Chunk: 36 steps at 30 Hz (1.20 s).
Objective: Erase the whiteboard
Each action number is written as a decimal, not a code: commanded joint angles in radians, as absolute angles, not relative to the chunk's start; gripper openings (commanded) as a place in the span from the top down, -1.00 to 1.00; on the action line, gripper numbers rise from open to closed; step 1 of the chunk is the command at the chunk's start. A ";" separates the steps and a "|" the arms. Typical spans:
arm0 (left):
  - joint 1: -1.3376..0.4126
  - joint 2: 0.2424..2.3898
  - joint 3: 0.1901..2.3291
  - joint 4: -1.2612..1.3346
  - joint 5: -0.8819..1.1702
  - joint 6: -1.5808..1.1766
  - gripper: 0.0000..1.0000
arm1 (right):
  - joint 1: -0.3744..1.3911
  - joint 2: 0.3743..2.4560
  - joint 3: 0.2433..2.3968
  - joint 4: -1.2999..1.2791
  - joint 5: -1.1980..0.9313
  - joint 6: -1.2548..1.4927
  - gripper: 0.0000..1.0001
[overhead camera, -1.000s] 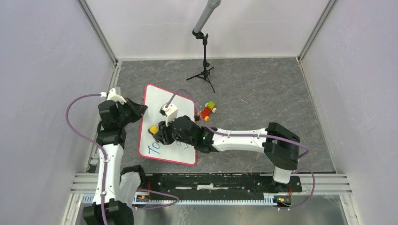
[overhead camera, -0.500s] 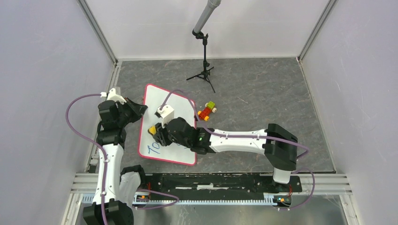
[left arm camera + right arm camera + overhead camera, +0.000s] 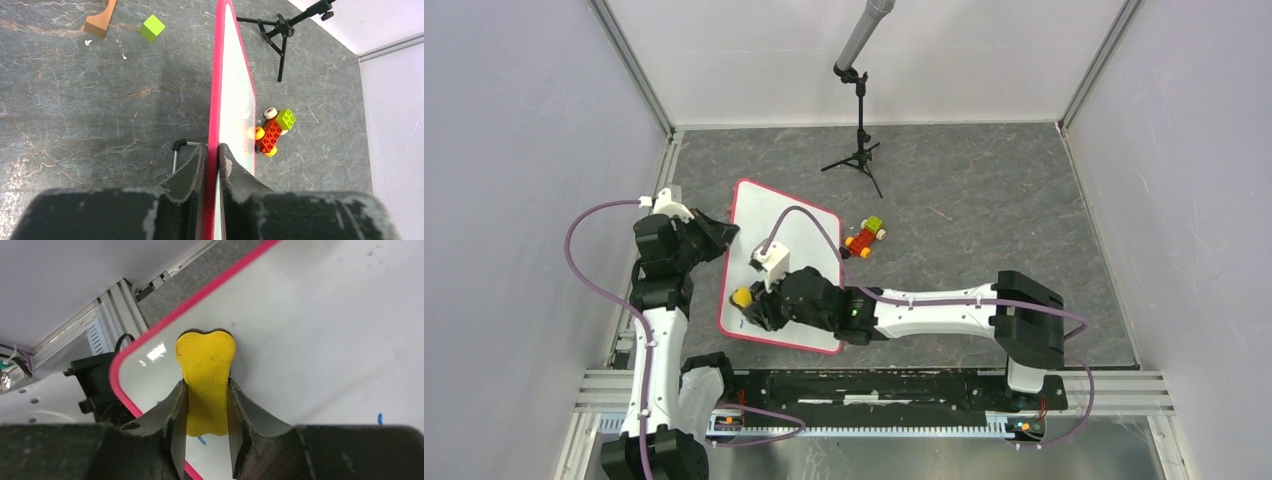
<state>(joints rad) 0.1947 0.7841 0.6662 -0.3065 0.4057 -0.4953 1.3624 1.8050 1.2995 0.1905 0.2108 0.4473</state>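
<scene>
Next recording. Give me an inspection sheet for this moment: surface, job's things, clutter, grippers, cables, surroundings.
Surface: grey marbled tabletop.
Job's things: whiteboard with a red rim, carrying a few small blue marks; yellow eraser pressed against it near a corner.
Clutter: toy brick car beside the board; green cube and wooden piece on the table.
Grippers: left gripper shut on the whiteboard's rim; right gripper shut on the eraser.
Cables: purple cable loops off the left arm; second cable arches over the board.
Surroundings: microphone stand at the far side; pale walls.
</scene>
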 commanded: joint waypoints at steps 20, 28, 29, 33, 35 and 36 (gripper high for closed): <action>0.183 0.783 0.671 -0.292 0.456 -0.521 0.95 | 1.426 1.843 1.330 0.110 0.175 0.458 0.45; 0.182 0.773 0.669 -0.291 0.447 -0.520 0.95 | 1.447 1.862 1.330 0.101 0.218 0.423 0.45; 0.183 0.773 0.668 -0.291 0.446 -0.518 0.95 | 1.447 1.852 1.308 0.099 0.233 0.421 0.45; 0.183 0.777 0.670 -0.291 0.451 -0.520 0.95 | 1.441 1.809 1.182 0.097 0.303 0.427 0.45; 0.182 0.772 0.670 -0.293 0.444 -0.519 0.95 | 1.434 1.778 1.102 0.101 0.329 0.439 0.45; 0.183 0.776 0.669 -0.293 0.445 -0.520 0.95 | 1.429 1.767 1.073 0.102 0.342 0.450 0.45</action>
